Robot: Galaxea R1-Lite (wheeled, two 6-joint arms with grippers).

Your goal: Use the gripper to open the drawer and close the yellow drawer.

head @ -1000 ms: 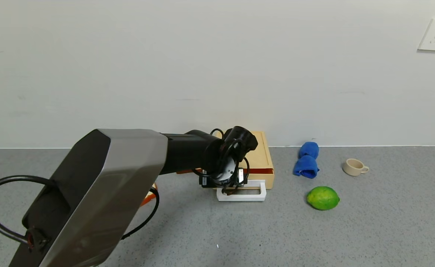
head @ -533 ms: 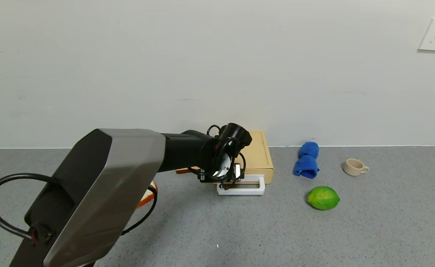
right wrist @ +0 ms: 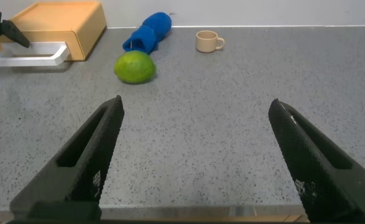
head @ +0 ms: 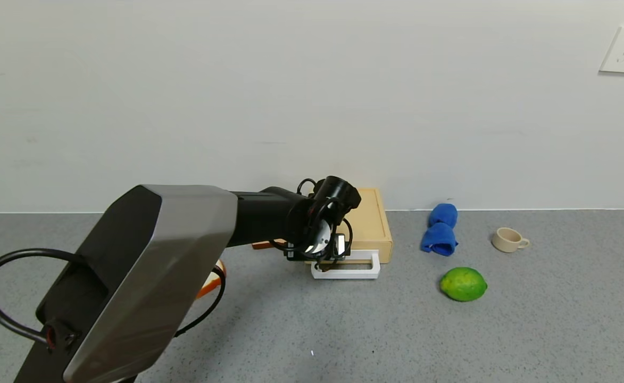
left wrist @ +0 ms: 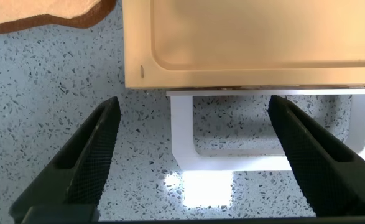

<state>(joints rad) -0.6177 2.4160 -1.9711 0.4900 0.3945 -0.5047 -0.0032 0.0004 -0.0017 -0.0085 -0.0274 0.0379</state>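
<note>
Left gripper point(left wrist: 194, 155), jaws wide, low over yellow drawer's point(left wrist: 257, 37) white handle point(left wrist: 232, 163).

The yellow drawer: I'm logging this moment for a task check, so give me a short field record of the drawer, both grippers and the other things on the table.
drawer: yellow drawer looks pushed in, front flush with its case
handle: white loop handle sticks out in front
left gripper: left gripper open, over the handle, one jaw either side of its end
right gripper: right gripper open, well above the table, away from the drawer
other things: blue cloth, green fruit, cup, bread slice
</note>
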